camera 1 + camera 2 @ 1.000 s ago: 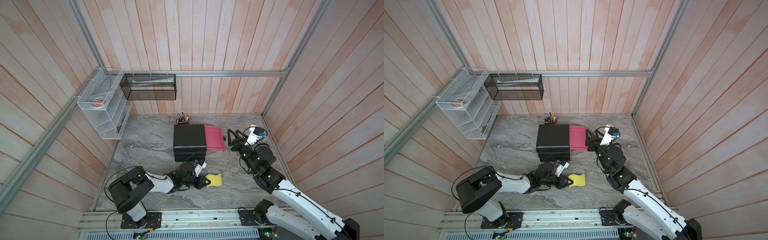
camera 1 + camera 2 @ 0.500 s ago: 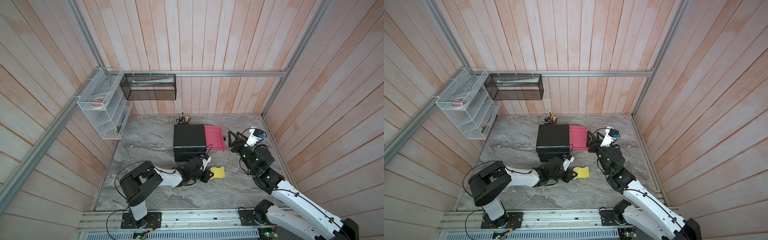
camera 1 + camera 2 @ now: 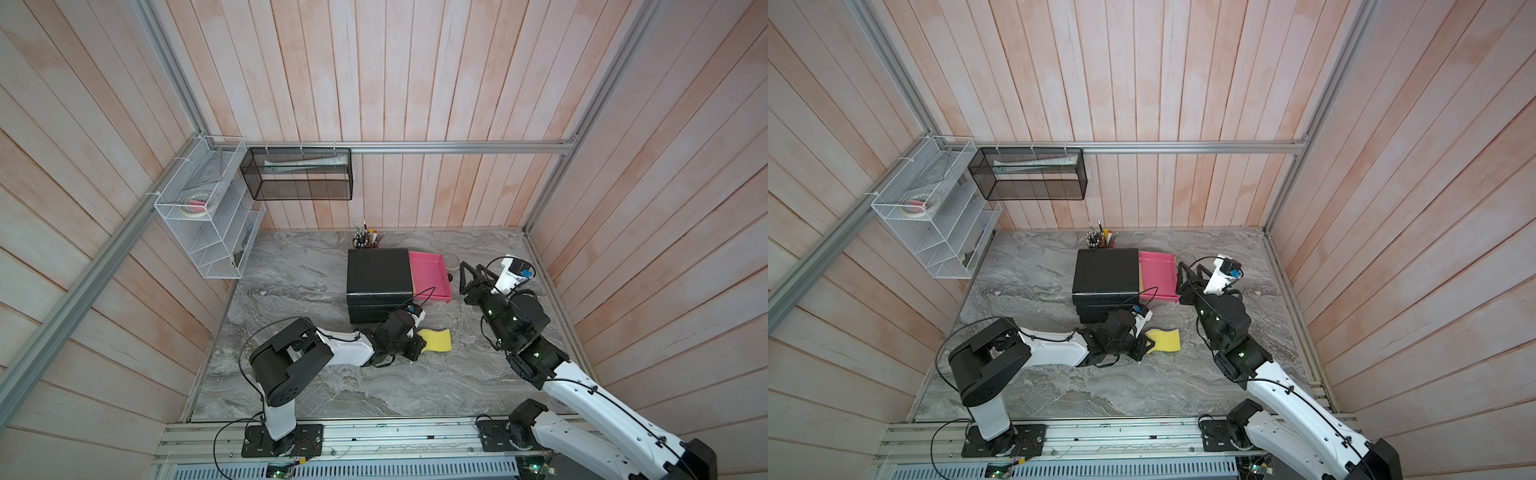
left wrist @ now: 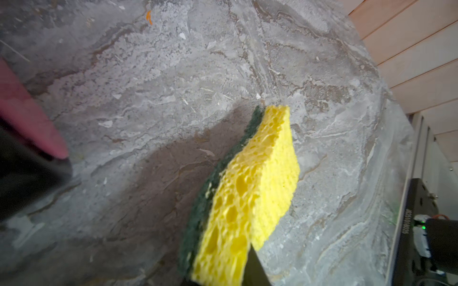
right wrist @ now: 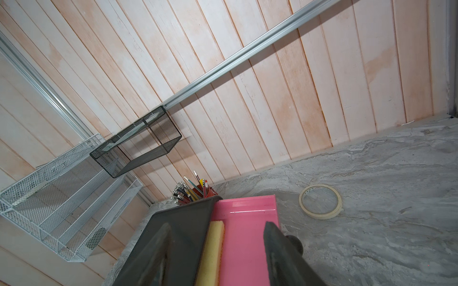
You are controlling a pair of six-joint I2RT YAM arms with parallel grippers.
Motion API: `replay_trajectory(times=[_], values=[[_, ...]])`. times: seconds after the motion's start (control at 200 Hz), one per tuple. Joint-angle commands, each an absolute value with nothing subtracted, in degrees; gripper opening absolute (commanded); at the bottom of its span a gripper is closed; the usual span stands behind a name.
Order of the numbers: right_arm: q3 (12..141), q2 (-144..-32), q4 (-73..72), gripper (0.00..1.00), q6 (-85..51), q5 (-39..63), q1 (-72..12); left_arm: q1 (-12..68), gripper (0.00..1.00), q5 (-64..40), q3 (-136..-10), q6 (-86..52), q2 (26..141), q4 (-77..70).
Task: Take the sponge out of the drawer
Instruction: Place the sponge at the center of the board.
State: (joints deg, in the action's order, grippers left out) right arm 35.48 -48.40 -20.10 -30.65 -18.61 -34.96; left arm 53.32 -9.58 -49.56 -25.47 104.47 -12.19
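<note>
Yellow foam with a green scouring back, the sponge [image 3: 436, 341] lies on the marble table [image 3: 332, 386] just in front of the black cabinet [image 3: 378, 274], clear of the pink drawer [image 3: 448, 291] that stands pulled out from the cabinet's side. The left gripper [image 3: 420, 345] is at the sponge's end nearest the cabinet's front. In the left wrist view one dark finger [image 4: 254, 268] shows against the foam, but I cannot tell whether the jaws are clamped or slackening. The right gripper [image 3: 464, 279] hangs beside the cabinet at the drawer's outer end, jaws parted and empty.

The step in hand looks like setting the sponge down. The next move calls for a full release and a straight pull back, so the foam does not cling to a pad and drag.

The right wrist view shows a pale foam strip [image 5: 210, 250] lying in the drawer against the cabinet's wall. It may be a second sponge. A roll of tape [image 5: 320, 201] lies beyond the drawer, and a cup of pencils [image 3: 365, 239] stands behind the cabinet. Neither one blocks the left arm's way back.
</note>
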Motion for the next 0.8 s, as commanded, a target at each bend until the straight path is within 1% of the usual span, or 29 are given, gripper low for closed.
replay_trajectory(times=[0.0,0.125,0.155,0.17,0.205,0.305,0.355,0.72,0.765,0.795], values=[[34.7,-48.0,-21.1,0.6,-31.4,-19.5,-34.5,53.2,0.24,-5.8,-50.7,-23.6,105.9,-7.8],[34.7,-48.4,-21.4,0.6,-31.6,-19.1,-34.3,53.4,0.28,-3.9,-50.5,-23.6,105.5,-7.5],[34.7,-48.5,-21.5,0.61,-31.6,-19.1,-34.1,53.5,0.3,-3.5,-50.5,-23.5,105.3,-7.6],[34.6,-48.6,-21.5,0.61,-31.6,-19.1,-34.2,53.5,0.33,-3.3,-50.4,-23.6,105.2,-7.6],[34.7,-48.8,-21.5,0.61,-31.7,-19.0,-34.1,53.6,0.37,-3.0,-50.3,-23.3,105.0,-7.7],[34.8,-49.0,-21.9,0.6,-31.8,-18.6,-33.9,54.1,0.39,-1.6,-50.3,-23.0,104.2,-8.0],[34.8,-49.1,-21.9,0.61,-31.8,-18.5,-33.9,54.1,0.44,-1.2,-50.3,-22.7,104.0,-7.9],[34.7,-49.7,-22.1,0.61,-31.9,-18.3,-33.5,54.2,0.47,2.2,-49.5,-21.7,101.1,-8.5],[34.8,-49.9,-22.0,0.61,-31.8,-18.3,-33.4,54.1,0.56,2.2,-48.9,-21.7,100.6,-8.9],[34.7,-50.0,-22.0,0.6,-31.9,-18.4,-33.3,54.2,0.58,2.2,-48.6,-21.7,100.1,-9.3]])
